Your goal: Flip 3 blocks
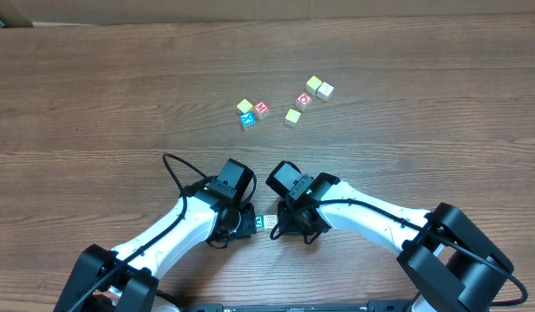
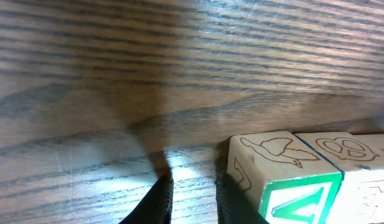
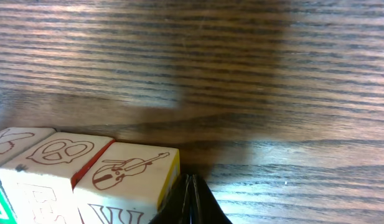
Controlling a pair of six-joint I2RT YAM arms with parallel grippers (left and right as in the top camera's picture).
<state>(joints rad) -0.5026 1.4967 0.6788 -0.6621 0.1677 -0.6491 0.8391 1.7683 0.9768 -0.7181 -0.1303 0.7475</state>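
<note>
- Overhead: the row of three alphabet blocks (image 1: 266, 224) lies on the wooden bench (image 1: 94, 95) at the lower centre of the frame. One green face and one pale face show.
- Overhead: the left tool (image 1: 247, 222) is just left of the row and the right tool (image 1: 285, 225) just right of it. Each tool's fingertips are hidden under its wrist, so their state cannot be told from this view.
- Overhead: well apart, in the upper centre, sit a red M block (image 1: 261, 108), a blue block (image 1: 247, 120), a red O block (image 1: 303, 100) and several yellow-topped blocks (image 1: 292, 116).
- Left wrist: the left tool (image 2: 195, 202) is released. A narrow gap with bare bench in it separates its two dark fingers (image 2: 159, 200) at the bottom edge.
- Left wrist: the right-hand finger lies against the near left corner of the goose block (image 2: 276, 152), which has a green-framed letter on its near face.
- Left wrist: the pretzel block (image 2: 341, 148) touches the goose block on its right, and a third block (image 2: 383, 152) is cut off by the right edge.
- Right wrist: the right tool (image 3: 190, 202) is clenched on nothing, its fingers pressed together at the bottom centre.
- Right wrist: the tool tip is just beside the yellow-sided violin block (image 3: 132, 171). The red-sided pretzel block is to the left of that, and another block sits at the left edge.
</note>
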